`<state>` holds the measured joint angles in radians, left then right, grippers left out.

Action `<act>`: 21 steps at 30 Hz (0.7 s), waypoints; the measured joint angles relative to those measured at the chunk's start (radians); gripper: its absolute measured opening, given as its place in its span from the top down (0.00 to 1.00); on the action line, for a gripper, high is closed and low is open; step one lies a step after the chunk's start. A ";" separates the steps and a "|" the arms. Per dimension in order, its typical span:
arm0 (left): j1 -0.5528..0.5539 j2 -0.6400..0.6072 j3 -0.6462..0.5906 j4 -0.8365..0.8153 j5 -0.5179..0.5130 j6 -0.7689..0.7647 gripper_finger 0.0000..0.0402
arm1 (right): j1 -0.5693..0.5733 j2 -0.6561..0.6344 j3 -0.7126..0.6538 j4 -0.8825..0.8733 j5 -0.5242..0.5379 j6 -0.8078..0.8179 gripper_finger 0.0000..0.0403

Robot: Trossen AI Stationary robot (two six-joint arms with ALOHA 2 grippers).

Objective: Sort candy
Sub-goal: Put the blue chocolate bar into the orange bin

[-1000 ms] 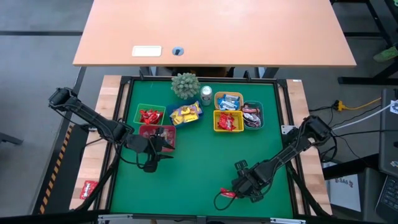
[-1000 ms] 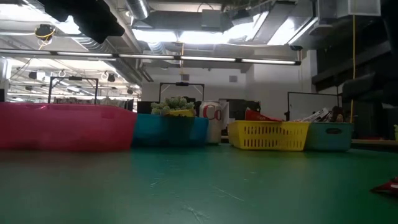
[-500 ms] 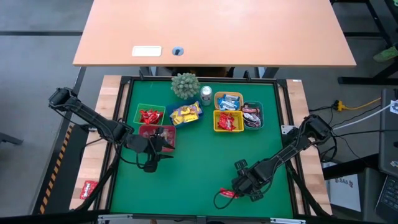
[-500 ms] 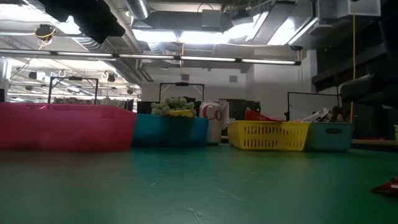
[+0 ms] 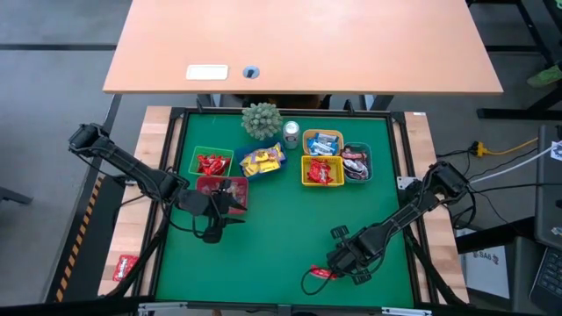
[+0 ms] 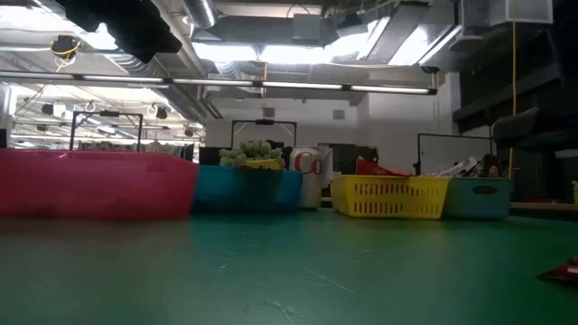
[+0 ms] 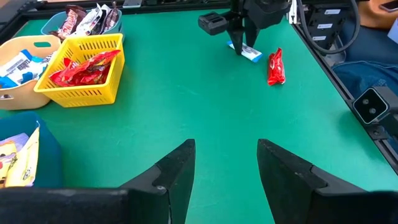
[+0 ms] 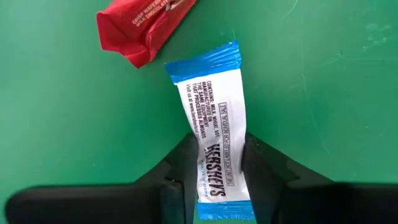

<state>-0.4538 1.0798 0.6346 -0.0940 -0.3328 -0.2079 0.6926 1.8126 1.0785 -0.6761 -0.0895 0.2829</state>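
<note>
The left arm reaches in from the table's left edge and bends toward the green mat (image 5: 281,219), its wrist well above the mat's left part. The left gripper (image 7: 225,163) points across the mat toward its right side, its two dark fingers standing well apart with bare mat between them.

The right arm comes from the mat's right edge and slants down to the near right part of the mat. The right gripper (image 8: 214,163) is down at the mat surface, its fingers pressed against both long sides of a blue-and-white candy (image 8: 214,134).

6 bins (image 5: 212,163), 1 plant (image 5: 262,120), 1 can (image 5: 291,132), 2 loose candies (image 8: 214,134)
</note>
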 joint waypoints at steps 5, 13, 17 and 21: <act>0.000 0.000 0.000 0.000 0.000 0.000 0.60 | 0.001 0.005 0.023 -0.014 0.000 0.001 0.71; 0.000 0.000 0.000 0.000 -0.018 0.001 0.60 | 0.002 0.005 0.036 -0.002 -0.008 0.000 0.76; 0.000 0.000 0.000 0.000 -0.042 0.001 0.60 | 0.002 0.005 0.036 -0.003 -0.009 0.000 0.75; 0.000 0.000 0.000 0.000 -0.050 0.001 0.60 | 0.000 0.005 0.036 -0.003 -0.009 0.000 0.75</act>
<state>-0.4539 1.0798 0.6346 -0.0940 -0.3824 -0.2073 0.6930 1.8172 1.1149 -0.6792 -0.0982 0.2829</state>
